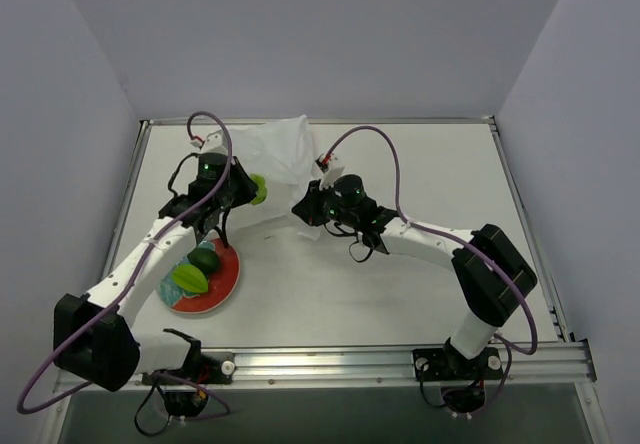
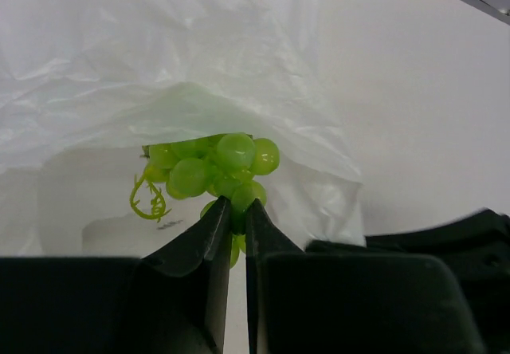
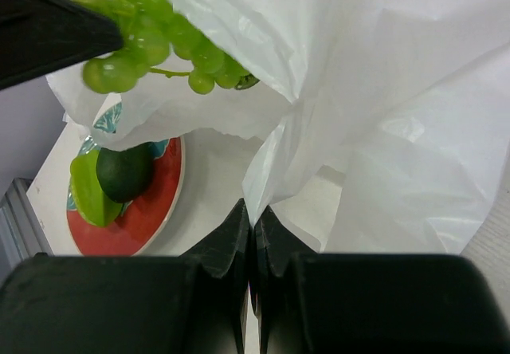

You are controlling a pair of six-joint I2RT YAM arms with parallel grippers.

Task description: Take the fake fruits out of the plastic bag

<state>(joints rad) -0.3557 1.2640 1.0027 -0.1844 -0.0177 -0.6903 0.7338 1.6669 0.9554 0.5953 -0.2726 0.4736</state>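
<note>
Two of the three fake fruits are out of the bag: the dark green round one (image 1: 205,260) and the ridged oval one (image 1: 189,278) lie touching on the red-rimmed plate (image 1: 226,286), well back from the left jaws and off to the left of the right jaws. The grape bunch (image 2: 215,167) is the last. The left jaws are closed narrow on its lowest grapes, with the rest of the cluster just ahead of their tips, under the lip of the plastic bag (image 2: 119,51).

The right jaws are pinched tight on a gathered fold of the bag's film, which billows up and ahead of them, lifted partly off the worktop (image 1: 400,164).

We judge the bunch to be light, but bumpy and glossy. A grip on a couple of grapes may let it pivot or slip, so the stem side (hidden from us here) would be the surer hold. The film is thin, limp and clingy. It will drape over the grapes unless it is kept taut, and a pinch on a bunched fold suits it best, since a single layer could slide out or tear.
</note>
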